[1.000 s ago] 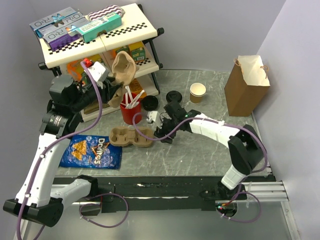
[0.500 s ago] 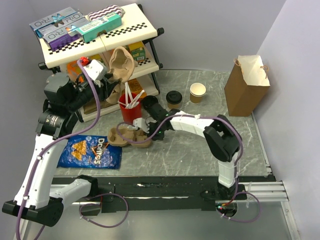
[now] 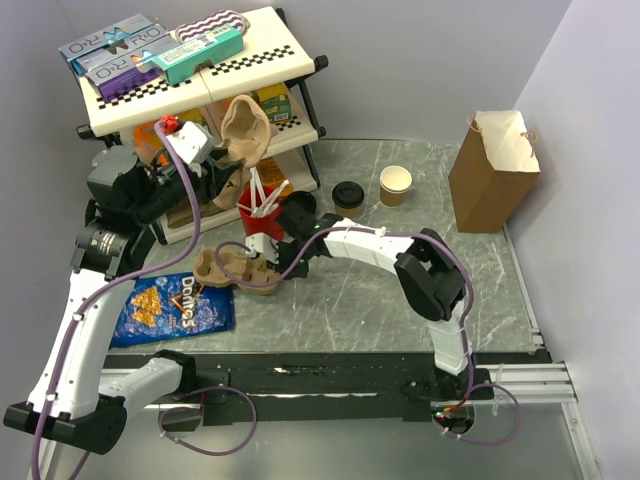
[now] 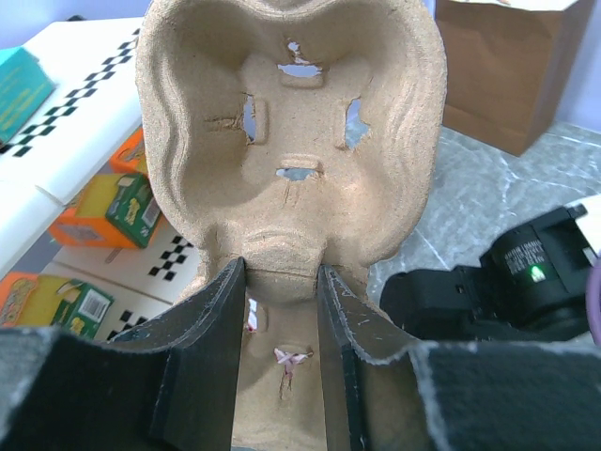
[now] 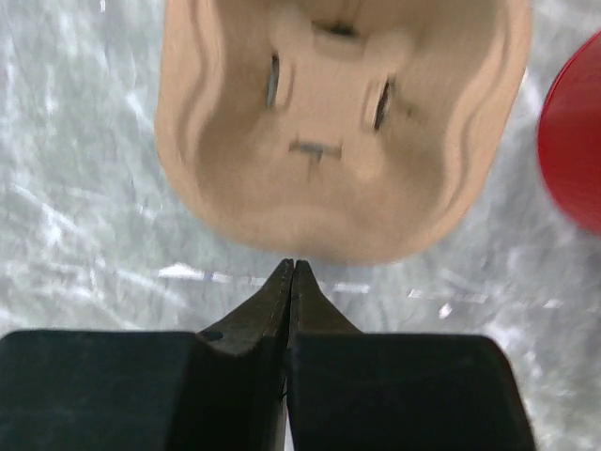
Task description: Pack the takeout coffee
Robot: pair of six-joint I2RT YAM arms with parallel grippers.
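Leftward since half a second ago: the table carrier [image 3: 225,268], with the right gripper [image 3: 265,258] against it, now overlaps the Doritos bag [image 3: 170,305]. The takeout coffee [image 3: 347,195], tan with a black lid, stands on the table behind them.

Left wrist: the left gripper [image 4: 282,282] clamps the held carrier [image 4: 291,141].

Right wrist: the fingers are pressed together, the table carrier [image 5: 343,141] is blurred, and the red cup [image 5: 575,141] is cut off.

Bright even light, soft shadows, right wrist view blurred
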